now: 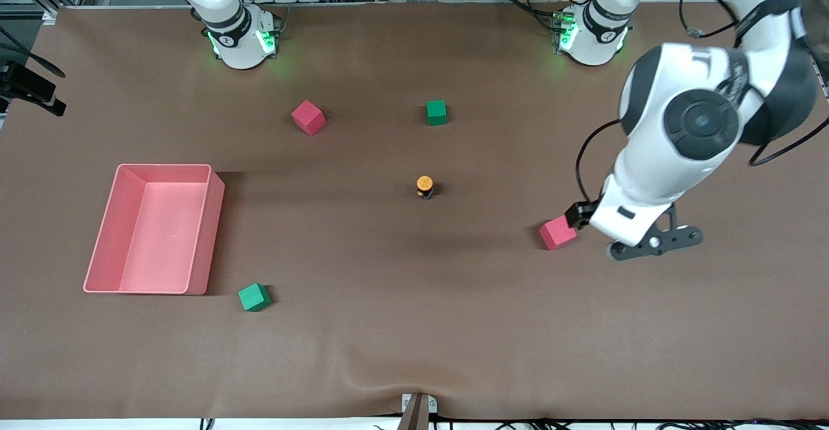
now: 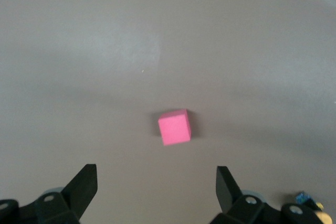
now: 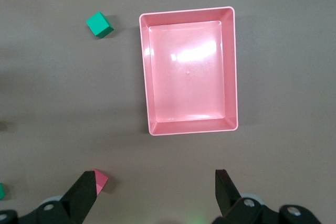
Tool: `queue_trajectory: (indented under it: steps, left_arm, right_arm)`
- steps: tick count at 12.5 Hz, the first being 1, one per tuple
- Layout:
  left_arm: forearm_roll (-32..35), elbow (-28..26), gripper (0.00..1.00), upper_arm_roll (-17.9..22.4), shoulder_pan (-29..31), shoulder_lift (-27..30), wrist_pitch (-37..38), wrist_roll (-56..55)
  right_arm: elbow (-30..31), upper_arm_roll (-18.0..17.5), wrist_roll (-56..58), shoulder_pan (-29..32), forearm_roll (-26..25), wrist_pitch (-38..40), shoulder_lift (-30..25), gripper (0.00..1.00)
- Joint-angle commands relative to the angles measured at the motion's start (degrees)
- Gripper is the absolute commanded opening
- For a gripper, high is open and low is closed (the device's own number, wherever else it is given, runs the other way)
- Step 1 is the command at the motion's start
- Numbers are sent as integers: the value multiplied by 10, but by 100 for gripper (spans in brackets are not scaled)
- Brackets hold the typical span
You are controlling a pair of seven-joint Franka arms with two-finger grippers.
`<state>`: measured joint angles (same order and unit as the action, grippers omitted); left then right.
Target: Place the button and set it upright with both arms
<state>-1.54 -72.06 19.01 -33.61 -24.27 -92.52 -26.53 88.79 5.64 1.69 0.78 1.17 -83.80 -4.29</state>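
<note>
Hovering over the brown table (image 1: 401, 326), my left gripper (image 2: 156, 190) hangs with fingers spread wide above a pink cube (image 2: 174, 127) near the left arm's end. My right gripper (image 3: 156, 190) is wide open too, high up behind the pink tray (image 3: 231, 66). The button (image 1: 425, 187) stands upright on the mat mid-table, orange cap up, well apart from both grippers and nearer the front camera than the green cube (image 1: 436, 112).

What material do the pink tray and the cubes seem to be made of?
Pink tray: likely glossy moulded plastic; its floor reflects bright glare. Pink cube and green cube: matte, no shine, perhaps foam or painted wood; cannot tell which.
</note>
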Motion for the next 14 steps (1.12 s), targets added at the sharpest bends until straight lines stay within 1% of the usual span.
queue_trajectory:
  steps: [1, 3, 4, 6, 7, 8, 9, 10, 12, 14]
  left_arm:
    - [-12, -18, 100, -7, 27, 76, 64, -4]
    - [-11, -20, 100, -6, 29, 105, 98, -1]
    - [-11, -20, 100, -4, 33, 110, 101, 9]
    - [-11, -20, 100, -7, 62, 115, 102, 50]
    - [-14, -22, 100, -27, 99, 117, 103, 66]
    - [-15, -25, 100, -85, 154, 119, 105, 67]
    - [-10, -25, 100, -162, 229, 121, 105, 66]
    - [-7, -56, 100, -242, 301, 160, 107, 58]
    - [-7, -68, 100, -248, 315, 185, 123, 65]
    - [-7, -78, 100, -247, 319, 198, 139, 67]
  right_arm:
    - [-9, -4, 1, 6, -7, 3, 2, 100]
    - [-9, -5, 1, 6, -7, 3, 2, 100]
    - [-9, -4, 1, 6, -7, 3, 2, 100]
    - [-9, -4, 1, 6, -7, 3, 2, 100]
    - [-9, -4, 1, 6, -7, 3, 2, 100]
    - [-9, -4, 1, 6, -7, 3, 2, 100]
    - [-9, -5, 1, 6, -7, 3, 2, 100]
    - [-9, -4, 1, 6, -7, 3, 2, 100]
    - [-9, -5, 1, 5, -7, 3, 2, 100]
    - [-9, -5, 1, 5, -7, 3, 2, 100]
